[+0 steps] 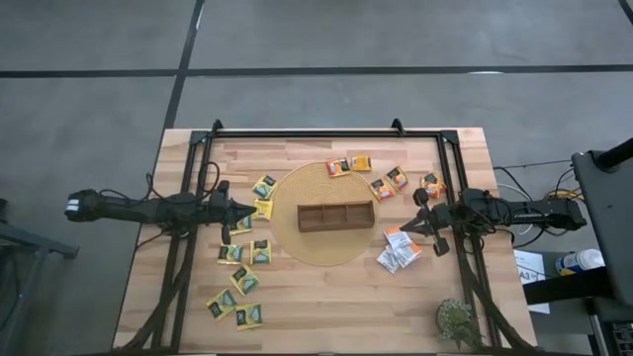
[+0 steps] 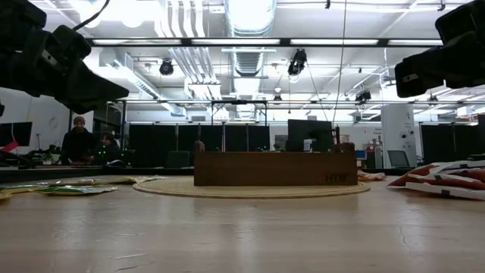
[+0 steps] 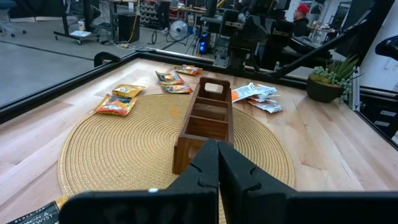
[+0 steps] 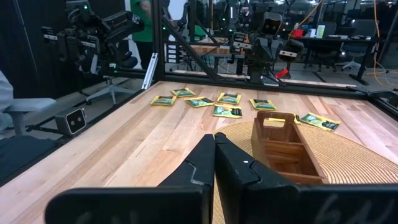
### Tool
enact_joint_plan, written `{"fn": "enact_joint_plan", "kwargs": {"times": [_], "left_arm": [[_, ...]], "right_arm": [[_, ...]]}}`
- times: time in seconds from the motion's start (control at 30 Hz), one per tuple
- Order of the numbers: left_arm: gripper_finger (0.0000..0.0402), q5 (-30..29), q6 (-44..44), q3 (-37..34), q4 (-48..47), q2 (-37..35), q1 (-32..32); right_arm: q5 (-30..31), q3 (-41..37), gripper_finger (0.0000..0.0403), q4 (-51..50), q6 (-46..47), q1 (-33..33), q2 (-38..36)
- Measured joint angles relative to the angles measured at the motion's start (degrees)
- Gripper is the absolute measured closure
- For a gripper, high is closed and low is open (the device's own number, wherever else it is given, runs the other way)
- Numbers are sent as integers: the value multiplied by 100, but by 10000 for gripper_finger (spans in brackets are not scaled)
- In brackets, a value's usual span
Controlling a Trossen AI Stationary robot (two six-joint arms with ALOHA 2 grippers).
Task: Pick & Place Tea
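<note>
While both fingers (image 3: 217,165) (image 4: 214,158) pressed together, empty, we hover beside tray (image 1: 335,216); tea packets (image 1: 247,280) scattered, unpicked.

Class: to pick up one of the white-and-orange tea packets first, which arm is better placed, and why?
Right. The right gripper hovers right beside the white-and-orange tea packets; the left gripper waits across the wooden tray.

Tray (image 1: 335,216) sits on the round mat (image 1: 297,247); tea packets (image 1: 247,280) lie scattered left and right.
</note>
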Motion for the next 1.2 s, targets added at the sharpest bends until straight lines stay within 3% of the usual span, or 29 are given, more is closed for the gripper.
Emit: {"fn": "enact_joint_plan", "kwargs": {"times": [1.2], "left_arm": [[402,1,1,2,1,1,0]], "right_arm": [[26,0,394,39,282,-2,1]]}}
